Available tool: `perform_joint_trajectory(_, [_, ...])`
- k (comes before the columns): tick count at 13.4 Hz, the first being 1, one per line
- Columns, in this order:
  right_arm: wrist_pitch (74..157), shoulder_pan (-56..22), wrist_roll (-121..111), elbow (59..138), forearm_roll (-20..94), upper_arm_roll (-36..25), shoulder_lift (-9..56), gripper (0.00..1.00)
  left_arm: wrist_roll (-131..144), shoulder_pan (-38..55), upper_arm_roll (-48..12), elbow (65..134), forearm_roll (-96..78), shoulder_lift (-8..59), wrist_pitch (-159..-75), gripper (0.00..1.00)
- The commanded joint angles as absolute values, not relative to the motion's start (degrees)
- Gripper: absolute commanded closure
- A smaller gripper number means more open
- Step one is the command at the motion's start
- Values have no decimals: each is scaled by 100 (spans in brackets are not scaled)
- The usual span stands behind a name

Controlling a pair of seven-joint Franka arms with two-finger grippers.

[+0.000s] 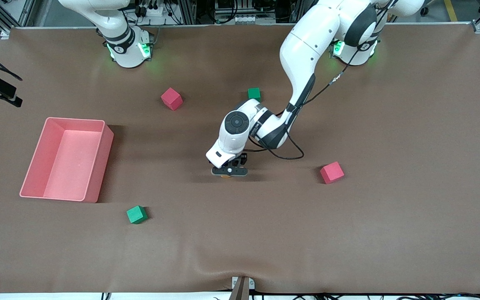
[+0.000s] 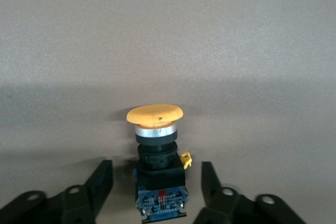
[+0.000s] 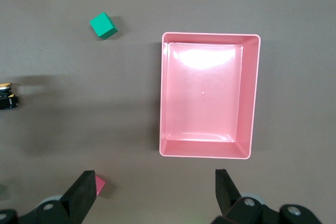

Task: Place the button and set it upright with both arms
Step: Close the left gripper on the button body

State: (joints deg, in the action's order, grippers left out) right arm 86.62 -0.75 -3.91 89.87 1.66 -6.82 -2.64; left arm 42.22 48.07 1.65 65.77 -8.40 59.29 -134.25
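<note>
The button [image 2: 159, 182] lies on its side on the brown mat, with its orange cap [image 2: 155, 114] pointing away from the wrist. It has a black body and a blue base. My left gripper [image 2: 157, 182] is down at the mat in the middle of the table [image 1: 228, 171]. It is open, with one finger [image 2: 100, 181] on each side of the button's body and a gap on both sides. A sliver of orange [image 1: 225, 176] shows under it in the front view. My right gripper [image 3: 155, 192] is open and empty, high over the table. The button also shows at the edge of the right wrist view [image 3: 8, 98].
A pink bin [image 1: 71, 162] stands toward the right arm's end; it also shows in the right wrist view [image 3: 207, 98]. Red cubes [image 1: 171, 98] [image 1: 331, 172] and green cubes [image 1: 254, 93] [image 1: 136, 214] lie scattered around. The left arm's cable loops beside its wrist.
</note>
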Motion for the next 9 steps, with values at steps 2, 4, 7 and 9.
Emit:
perform_joint_trajectory(2, [8657, 0, -413, 9044, 246, -650, -299, 0, 4157, 4860, 237, 6407, -870, 6029, -13430, 73])
perform_joint_trajectory(4, [8640, 0, -413, 9061, 229, -650, -299, 0, 4157, 4860, 255, 6425, -861, 6029, -13430, 76])
perform_joint_trajectory(7, [8648, -9, -413, 9079, 220, -650, -299, 0, 4148, 4852, 264, 6425, -853, 5898, -13281, 82])
perform_joint_trajectory(9, [8648, -9, -413, 9079, 220, -650, -299, 0, 4157, 4843, 351, 6477, -783, 5696, -13184, 84])
